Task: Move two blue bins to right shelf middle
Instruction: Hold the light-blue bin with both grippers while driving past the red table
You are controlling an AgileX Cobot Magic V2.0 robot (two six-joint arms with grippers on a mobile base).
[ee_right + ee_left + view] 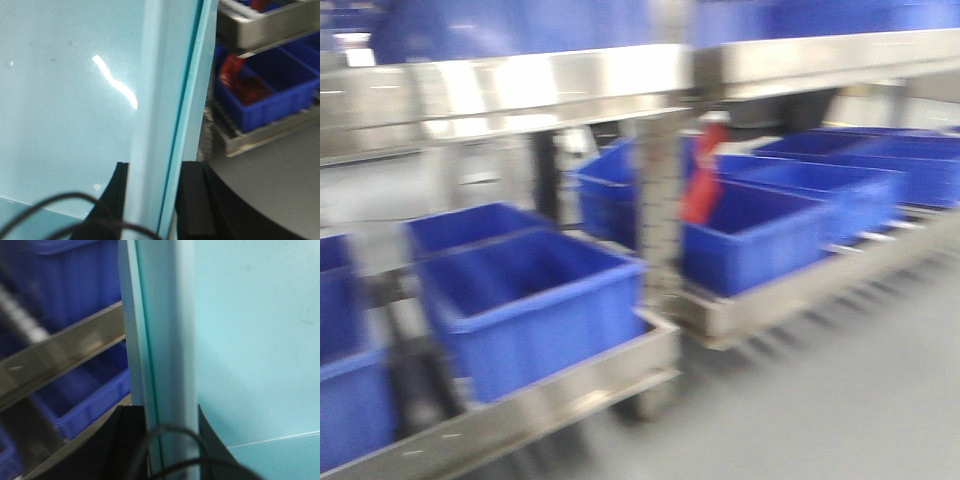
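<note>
Front view, heavily blurred: two low stainless steel shelf worktops [620, 385] stand side by side, split by a steel upright post [660, 220]. A dark blue rectangular plastic bin [535, 305] sits at the near corner of the left one, its rim just inside the metal lip. More dark blue bins [770, 235] line the right one edge to edge, with a red soft object [703, 185] at the first of them. A further steel tier [550, 90] spans overhead. The grey floor [840, 400] in front lies open. Neither pincer shows here.

Left wrist view: the left pincer [165, 445] is closed on the upright rim of a pale turquoise plastic bin [250, 340]. One black finger [125, 440] sits on each side of the rim. The bin's flat wall fills the right half of the view. A black cable [175, 432] loops across the rim. To the left a slanted steel rail [60, 355] runs close by, with dark blue bins above and below it.

Right wrist view: the right pincer [152, 200] likewise clamps a rim of that pale bin [65, 100], with a black finger [195, 200] on each face. To the right, apart from the rim, a steel tier [260, 132] carries a dark blue bin holding red items [245, 85]. Bare grey floor lies below it.
</note>
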